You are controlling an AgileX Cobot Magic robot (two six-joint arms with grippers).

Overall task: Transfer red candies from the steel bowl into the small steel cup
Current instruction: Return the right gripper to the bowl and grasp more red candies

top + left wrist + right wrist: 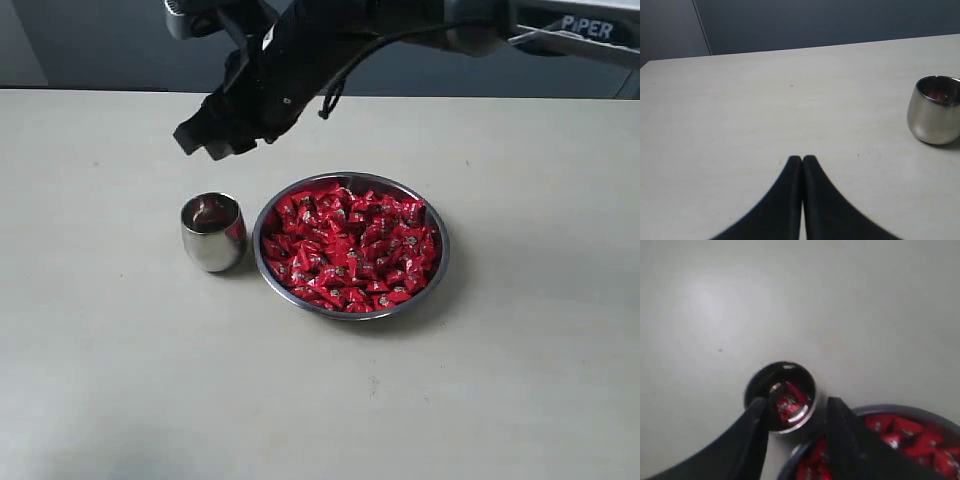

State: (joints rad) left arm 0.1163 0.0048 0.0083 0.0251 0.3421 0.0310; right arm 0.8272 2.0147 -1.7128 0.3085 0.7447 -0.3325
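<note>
**Open jaws over the cup, next candy a short step aside**

Hovers directly above the small steel cup [213, 232] with the right gripper [207, 145], jaws part open and nothing between them. Looks straight down the cup's mouth in the right wrist view, with one finger to each side of the rim and no contact visible. Shows at least one red wrapper lying at the bottom of the cup; cannot count more through the reflections.

Places the steel bowl [350, 314] just beside the cup, on the cup's right-arm side, rims close together; cannot tell whether touching. Carries the red candies [350, 245] in a dense heap that fills the bowl nearly to the rim. Points the wrappers every way, so offers no single long axis to line the jaws up with.

Turns, for the coming move, on that one offset: from above the cup, sideways over the bowl's nearest rim, then down onto the heap. Calls, in all likelihood, for little more than a short lateral shift and a descent, with the jaws wide enough for one candy. Risks pinching two wrappers at once in so tight a pile.

Holds the left gripper [802, 160] shut, fingertips pressed together, well above the table [715, 100]. Sits apart from the cup, apparently on the side away from the bowl. Leaves the right gripper by far the nearer to both cup and bowl.
</note>
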